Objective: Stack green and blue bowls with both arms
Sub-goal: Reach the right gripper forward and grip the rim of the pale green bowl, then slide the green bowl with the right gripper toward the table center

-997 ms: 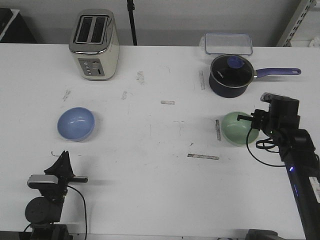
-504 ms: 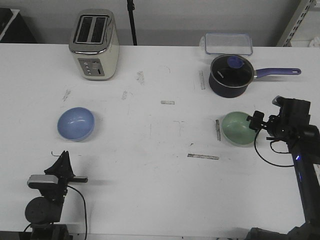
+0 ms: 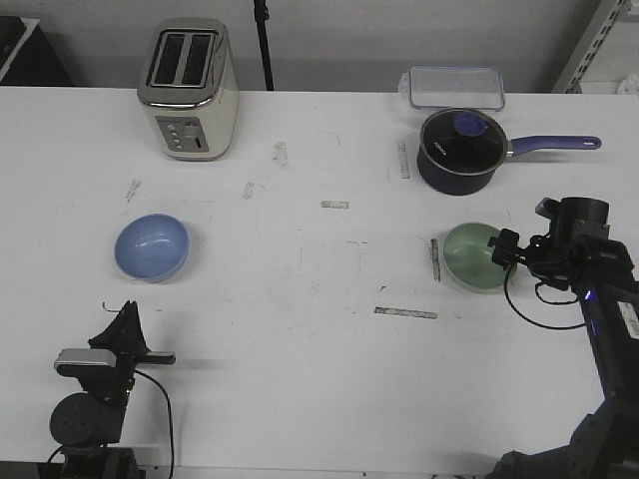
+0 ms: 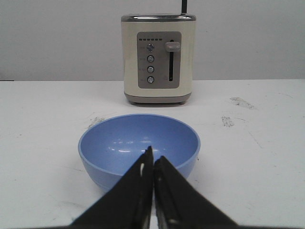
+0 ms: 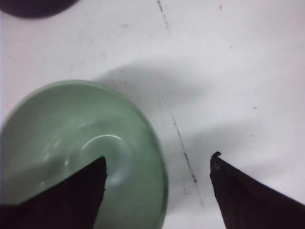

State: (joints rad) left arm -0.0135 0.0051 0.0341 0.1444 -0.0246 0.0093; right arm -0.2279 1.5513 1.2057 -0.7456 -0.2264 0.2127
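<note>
Green bowl's (image 5: pixel 81 143) rim between spread right gripper (image 5: pixel 157 167) fingers

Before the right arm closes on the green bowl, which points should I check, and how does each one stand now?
1. Right claw open: ok.
2. Right claw straddles the green bowl rim, one finger over the inside, the other outside: ok.
3. Finger contact with the rim: cannot tell.
4. Green bowl upright on the table, apart from the saucepan: ok.
5. Blue bowl upright and free to receive: ok.
6. Left claw ready: not ok; it is shut, short of the blue bowl.
</note>
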